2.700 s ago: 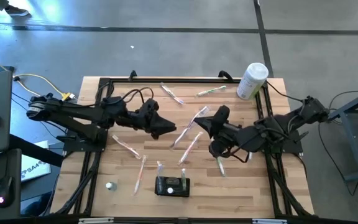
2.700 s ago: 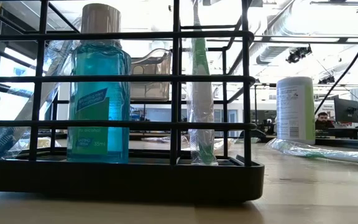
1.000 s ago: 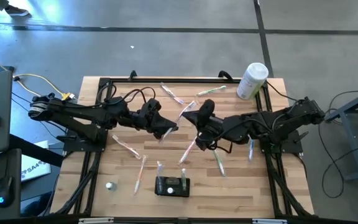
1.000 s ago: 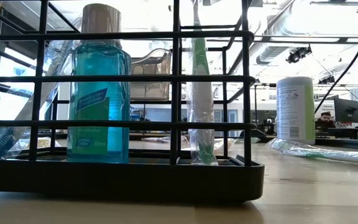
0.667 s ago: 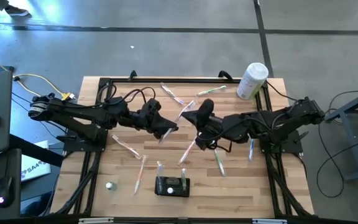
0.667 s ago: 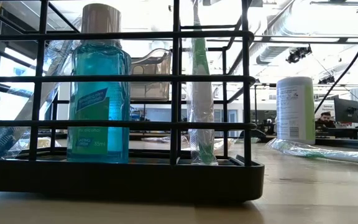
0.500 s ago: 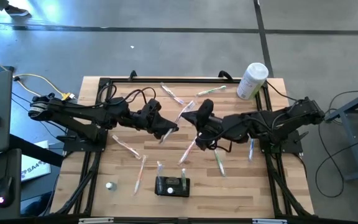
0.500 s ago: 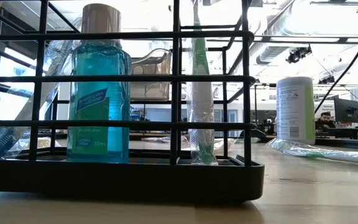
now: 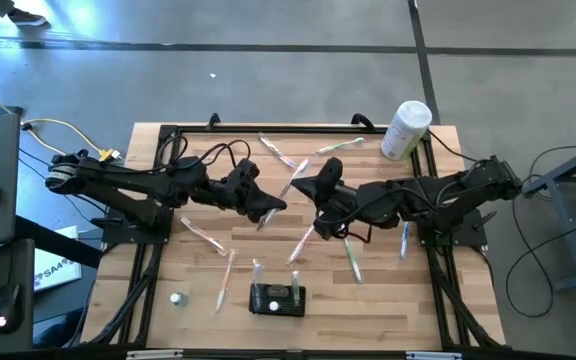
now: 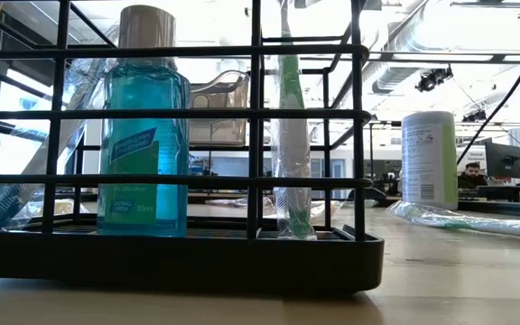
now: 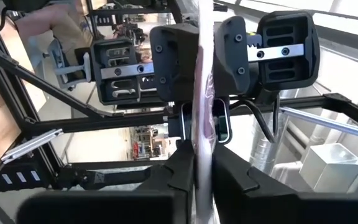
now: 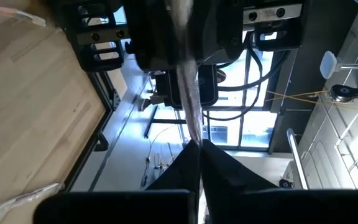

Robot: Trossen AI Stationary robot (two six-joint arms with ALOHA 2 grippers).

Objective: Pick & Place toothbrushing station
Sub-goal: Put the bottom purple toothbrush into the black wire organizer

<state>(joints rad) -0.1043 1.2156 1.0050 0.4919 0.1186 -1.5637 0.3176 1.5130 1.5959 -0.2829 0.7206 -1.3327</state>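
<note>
Wrapped toothbrushes (image 9: 307,240) scattered around black wire toothbrushing station (image 9: 276,299); left gripper (image 9: 275,206) and right gripper (image 9: 305,187) both clamped on one wrapped toothbrush (image 11: 202,93).

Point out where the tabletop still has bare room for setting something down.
Bare wood lies right of the toothbrushing station along the near edge, and left of the small cap. The middle is crowded: wrapped toothbrushes scattered under both grippers.

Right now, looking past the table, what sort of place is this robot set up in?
Probably an open-plan lab or office workshop: a bare concrete floor around the wooden table, exposed ceiling ducts overhead, and a person at a monitor in the background.
</note>
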